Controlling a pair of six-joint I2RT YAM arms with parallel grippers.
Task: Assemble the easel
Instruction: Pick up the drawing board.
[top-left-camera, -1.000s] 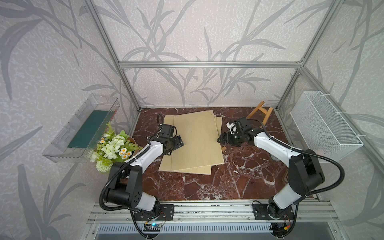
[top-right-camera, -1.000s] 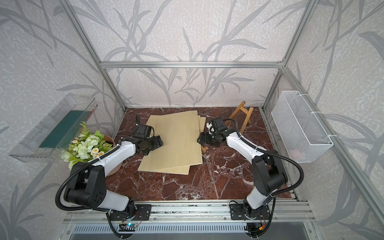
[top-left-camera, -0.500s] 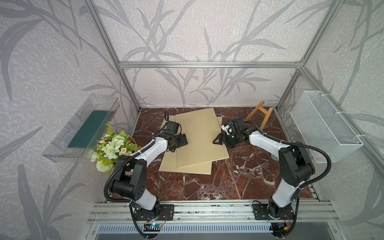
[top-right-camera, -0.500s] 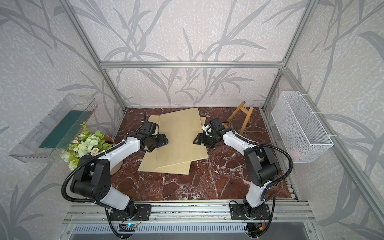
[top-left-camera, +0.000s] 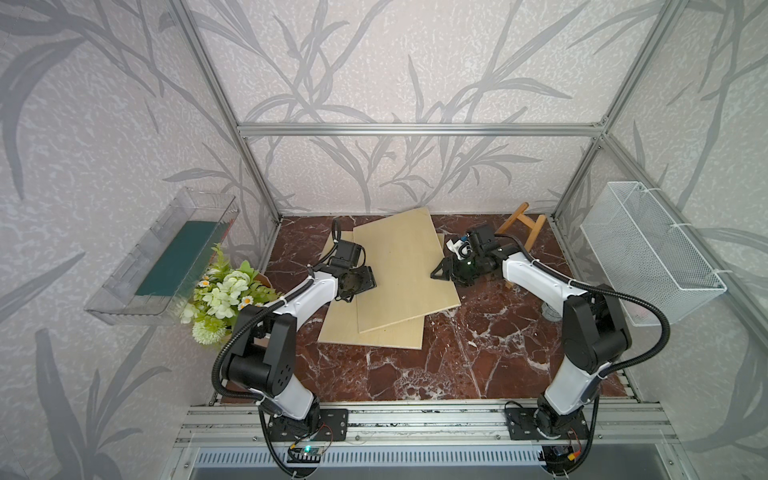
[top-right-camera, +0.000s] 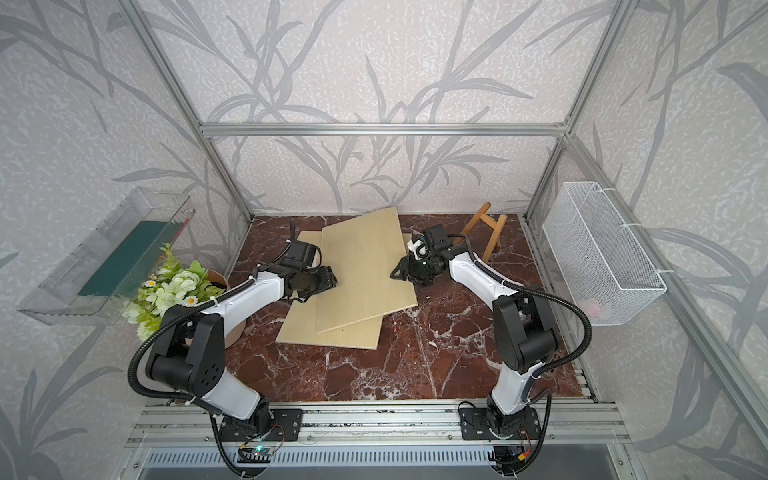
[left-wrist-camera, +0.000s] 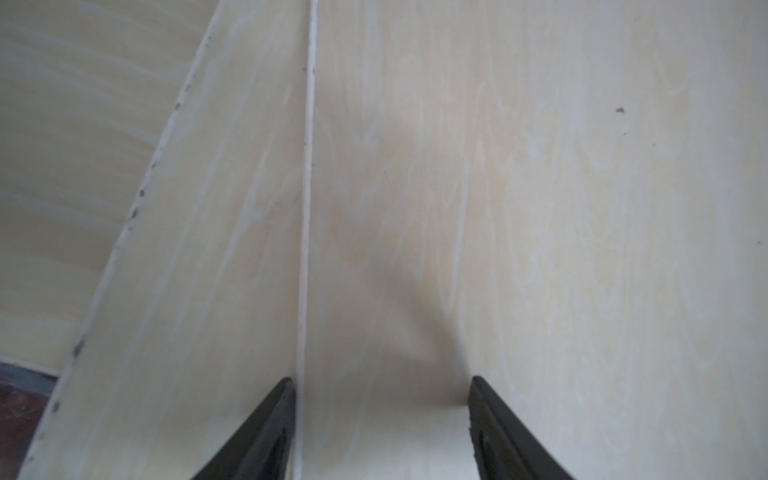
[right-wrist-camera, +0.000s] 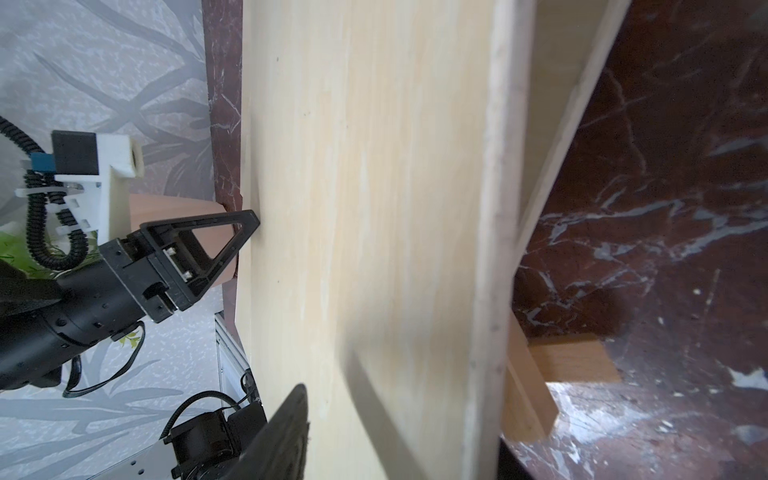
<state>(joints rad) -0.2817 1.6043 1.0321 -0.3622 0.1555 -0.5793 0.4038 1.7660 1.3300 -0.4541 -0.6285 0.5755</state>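
I see left gripper (top-left-camera: 367, 282) jaws apart at the left edge of the top board (top-left-camera: 403, 266) | right gripper (top-left-camera: 441, 274) at its right edge, I can't tell its grip | it is held tilted above the lower board (top-left-camera: 374, 334), mid worktop (top-left-camera: 457, 365) | I worry: weak pinch, board slips, falls.

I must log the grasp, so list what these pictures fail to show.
Left gripper, left wrist view: only finger ends show; grip on the upper pale plywood board unclear.
Right gripper, right wrist view: blurred, one finger hidden behind that board.
Brown wooden easel frame, both top views: partly behind the right arm.
White wire basket, top views: contents too small.
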